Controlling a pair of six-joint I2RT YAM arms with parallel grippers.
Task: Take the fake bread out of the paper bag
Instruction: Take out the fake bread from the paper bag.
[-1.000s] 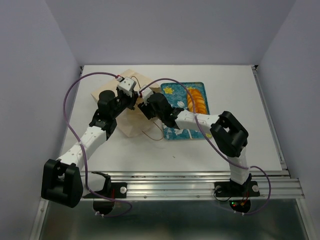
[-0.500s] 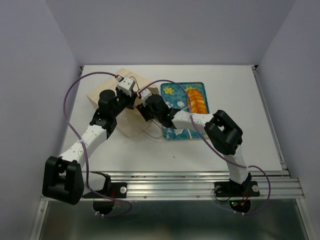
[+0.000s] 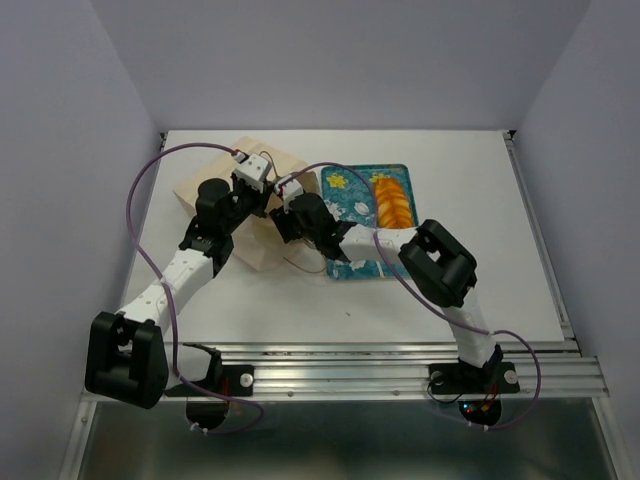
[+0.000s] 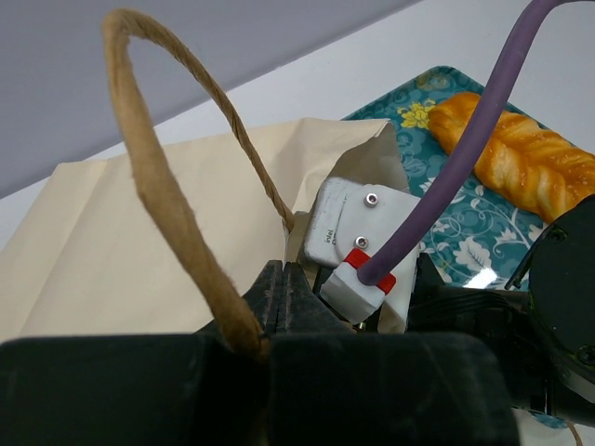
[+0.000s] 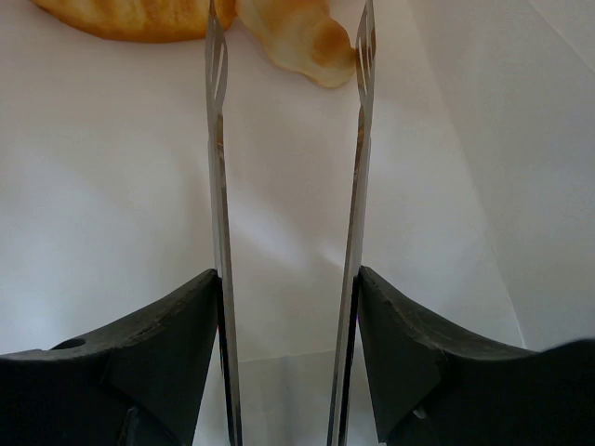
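Observation:
The pale tan paper bag (image 3: 258, 252) lies on its side left of the teal floral tray (image 3: 352, 262). The long braided loaf (image 3: 392, 199) lies on the tray; it also shows in the left wrist view (image 4: 525, 160). My left gripper (image 4: 284, 279) is shut on the bag's brown loop handle (image 4: 158, 177) at the bag's mouth (image 4: 353, 149). My right gripper (image 5: 290, 23) is open and reaches inside the bag. The curved croissant-like piece (image 5: 297, 37) lies just beyond its fingertips, partly between them. From above, the right fingers are hidden in the bag.
The two wrists sit close together at the bag's mouth (image 3: 285, 195). The right arm's purple cable (image 4: 465, 158) crosses in front of the left wrist camera. The bag's second handle (image 3: 300, 268) trails on the table near the tray's left edge.
My right arm has pushed left, deeper into the bag's mouth, and its elbow has swung left. The left gripper keeps its hold and has barely moved.

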